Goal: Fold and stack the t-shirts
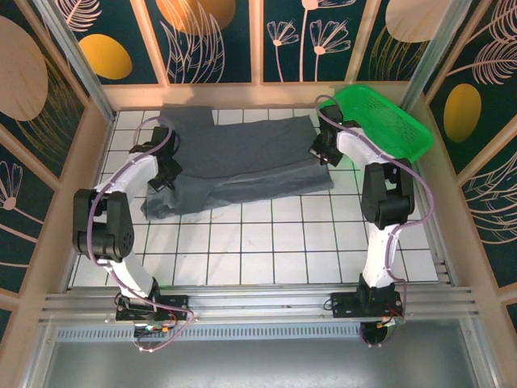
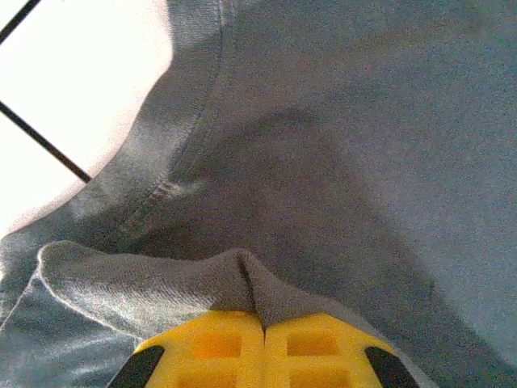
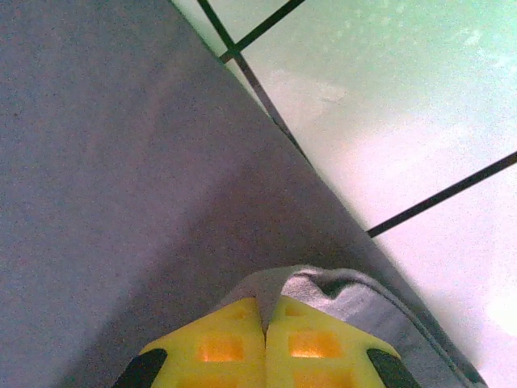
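The left gripper [image 2: 262, 322] pinches t-shirt [image 2: 347, 137] cloth, jaws closed; the right gripper [image 3: 266, 311] likewise

The overhead light falls evenly on the white tiled tabletop [image 1: 323, 242], bright and soft. There are only faint shadows under the arms and along the edge of the dark slate-grey cloth t-shirt [image 1: 242, 162]. The top view is sharp, though the frame rails bow slightly toward the edges. In the left wrist view the bare tiles [image 2: 65, 97] blow out to pure white glare at upper left. The shirt [image 2: 363, 162] looks grainy and soft there, with a darker shadow pooling mid-fold. In the right wrist view the tabletop [image 3: 420, 121] is washed out, tinged green above and pinkish below, and the cloth [image 3: 97, 162] is noisy. The yellow jaws at the bottom edge of both wrist views are fairly sharp.
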